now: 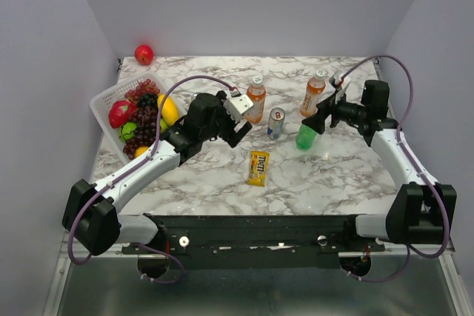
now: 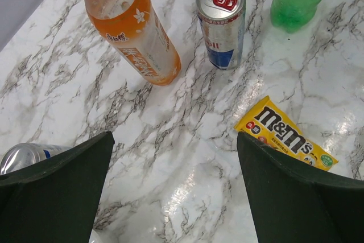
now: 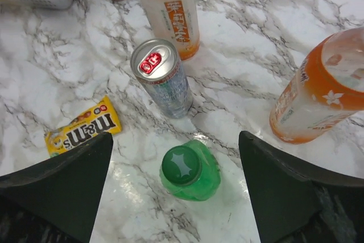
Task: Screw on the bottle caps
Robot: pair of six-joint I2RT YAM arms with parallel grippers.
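A green bottle [image 3: 200, 185] stands upright with a dark green cap [image 3: 182, 165] on its neck. My right gripper [image 3: 176, 194] hangs open above it, one finger on each side, touching nothing; it shows in the top view [image 1: 321, 120] over that bottle [image 1: 305, 138]. Two orange bottles [image 1: 255, 103] [image 1: 313, 95] stand upright with white caps [image 1: 257, 79] [image 1: 320, 74] on them. My left gripper [image 1: 242, 126] is open and empty above bare table, just left of the near orange bottle [image 2: 136, 32].
A drink can [image 1: 275, 123] stands between the bottles. A second can [image 2: 25, 156] stands by my left finger. A yellow M&M's pack [image 1: 258, 168] lies in front. A white basket [image 1: 104, 101] of fruit stands at the left, with a red apple [image 1: 144, 55] behind it.
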